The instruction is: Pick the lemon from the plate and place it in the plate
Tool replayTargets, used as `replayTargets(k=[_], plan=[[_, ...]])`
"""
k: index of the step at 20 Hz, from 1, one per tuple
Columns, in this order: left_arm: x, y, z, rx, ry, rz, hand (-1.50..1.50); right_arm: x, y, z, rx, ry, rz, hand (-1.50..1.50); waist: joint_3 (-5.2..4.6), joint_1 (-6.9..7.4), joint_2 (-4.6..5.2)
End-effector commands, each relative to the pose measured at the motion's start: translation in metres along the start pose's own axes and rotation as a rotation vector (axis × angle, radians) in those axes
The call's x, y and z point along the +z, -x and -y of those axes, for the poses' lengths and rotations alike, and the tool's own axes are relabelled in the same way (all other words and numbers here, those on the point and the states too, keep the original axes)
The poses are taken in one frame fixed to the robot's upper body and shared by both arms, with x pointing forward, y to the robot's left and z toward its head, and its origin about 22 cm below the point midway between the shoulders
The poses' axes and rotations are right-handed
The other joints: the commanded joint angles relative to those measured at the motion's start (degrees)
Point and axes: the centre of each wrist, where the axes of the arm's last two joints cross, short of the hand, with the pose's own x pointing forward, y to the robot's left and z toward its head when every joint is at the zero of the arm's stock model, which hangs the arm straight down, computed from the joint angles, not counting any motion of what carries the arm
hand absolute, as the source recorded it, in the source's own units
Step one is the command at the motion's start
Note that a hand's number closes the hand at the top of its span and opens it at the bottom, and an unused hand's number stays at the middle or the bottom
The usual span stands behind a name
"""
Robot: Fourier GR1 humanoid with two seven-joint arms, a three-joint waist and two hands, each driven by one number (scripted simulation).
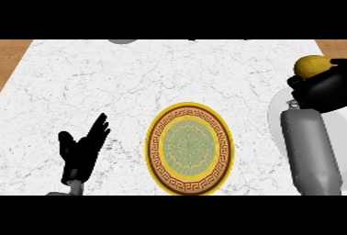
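A yellow lemon shows at the far right, near the counter's right edge, with my right hand curled round its lower side. Beneath my right forearm lies a pale white plate, mostly hidden by the arm. A round plate with a yellow rim, brown key-pattern band and green centre rests in the middle of the counter, bare. My left hand stays open at the lower left, fingers up, left of that patterned plate.
The white marble counter spreads across the view, with wooden strips at the far left and right corners. A grey rounded shape peeks in at the top edge.
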Motion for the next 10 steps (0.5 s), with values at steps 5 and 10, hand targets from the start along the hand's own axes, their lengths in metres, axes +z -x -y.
replayTargets(k=[5,10], plan=[[0.006,-0.001,-0.013,0.031,0.014,-0.040,0.00,-0.033,0.078,-0.005,-0.056,0.155,-0.303,1.50,-0.12,0.50,0.04],[0.005,0.009,0.001,0.014,0.012,-0.018,0.00,-0.031,0.136,-0.018,-0.029,0.166,-0.313,1.50,-0.14,0.83,0.14]])
